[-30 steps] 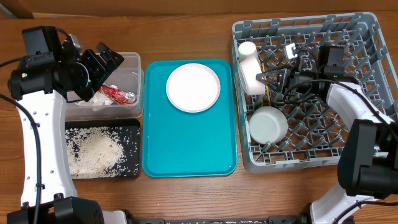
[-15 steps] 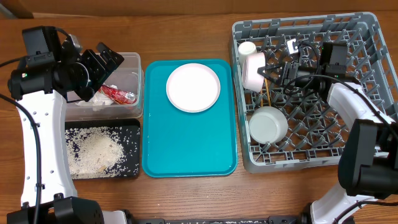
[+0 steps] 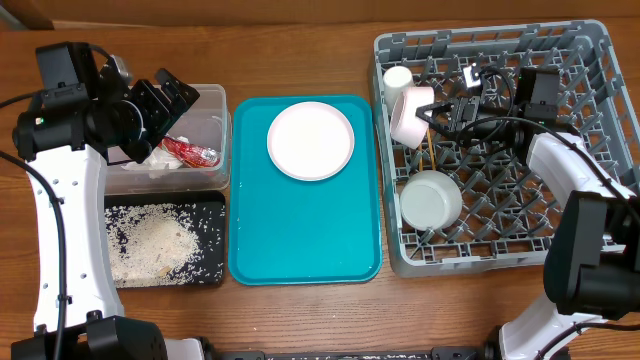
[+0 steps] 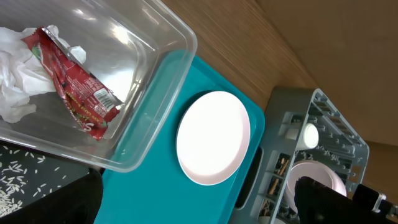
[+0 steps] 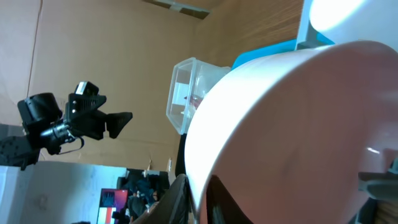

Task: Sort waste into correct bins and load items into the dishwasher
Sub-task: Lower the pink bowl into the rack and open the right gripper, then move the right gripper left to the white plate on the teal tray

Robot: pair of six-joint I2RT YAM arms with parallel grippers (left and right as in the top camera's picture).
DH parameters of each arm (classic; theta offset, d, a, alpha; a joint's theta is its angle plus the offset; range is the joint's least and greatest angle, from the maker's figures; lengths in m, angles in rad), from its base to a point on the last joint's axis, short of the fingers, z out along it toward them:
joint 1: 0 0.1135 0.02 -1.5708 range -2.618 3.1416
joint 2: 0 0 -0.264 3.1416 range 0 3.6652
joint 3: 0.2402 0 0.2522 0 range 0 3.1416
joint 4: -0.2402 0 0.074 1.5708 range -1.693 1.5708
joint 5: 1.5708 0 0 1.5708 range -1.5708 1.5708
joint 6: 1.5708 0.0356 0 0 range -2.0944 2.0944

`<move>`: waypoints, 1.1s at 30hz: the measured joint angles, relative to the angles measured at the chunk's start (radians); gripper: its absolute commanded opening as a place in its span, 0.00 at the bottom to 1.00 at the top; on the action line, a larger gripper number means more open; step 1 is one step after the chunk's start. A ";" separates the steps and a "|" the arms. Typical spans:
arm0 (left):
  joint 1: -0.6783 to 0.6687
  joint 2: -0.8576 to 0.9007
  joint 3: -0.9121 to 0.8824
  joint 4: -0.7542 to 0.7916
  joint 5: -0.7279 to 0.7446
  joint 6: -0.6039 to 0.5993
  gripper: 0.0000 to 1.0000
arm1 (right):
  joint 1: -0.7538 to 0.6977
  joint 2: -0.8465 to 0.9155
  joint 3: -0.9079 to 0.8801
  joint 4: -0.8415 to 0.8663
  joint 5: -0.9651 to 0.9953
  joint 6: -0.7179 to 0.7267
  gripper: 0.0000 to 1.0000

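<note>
Seen from overhead, the right claw [image 3: 428, 113] reaches into the grey dish rack [image 3: 590, 60] and pinches the rim of a pale pink bowl [image 3: 405, 118], which is tipped on its side among the pegs. In the right wrist view the bowl's wall fills the right half of the picture, with its rim between the fingertips. A small white cup [image 3: 398, 77] stands just beyond the claw's tip, near the rack's corner. Thin wooden chopsticks [image 3: 430, 150] lie just beside the claw, and a second pale bowl [image 3: 431, 200] sits further along the same side. The left claw [image 3: 178, 92] is spread wide above the clear tub [image 3: 212, 115]. Beneath it lie a red-and-white wrapper [image 3: 190, 152] and a crumpled white napkin [image 3: 158, 166]. Ahead of this claw, a round plate [image 3: 310, 140] rests on the teal tray [image 3: 260, 250]. Rice [image 3: 155, 240] lies in the black tray [image 3: 216, 205], which touches the tub.
</note>
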 measured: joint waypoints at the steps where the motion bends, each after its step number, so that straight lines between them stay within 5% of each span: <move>1: 0.000 0.000 0.000 0.000 0.000 0.000 1.00 | -0.004 0.000 0.000 -0.002 0.005 0.001 0.13; 14: 0.000 0.000 0.000 0.000 0.000 0.000 1.00 | -0.175 0.002 -0.001 -0.006 0.039 0.028 0.25; 25: 0.000 0.000 0.000 0.000 0.000 0.000 1.00 | -0.183 0.002 -0.001 -0.031 0.056 0.027 0.25; 33: 0.000 0.000 0.000 0.000 0.000 0.000 1.00 | -0.163 0.002 0.083 -0.350 0.250 -0.032 0.25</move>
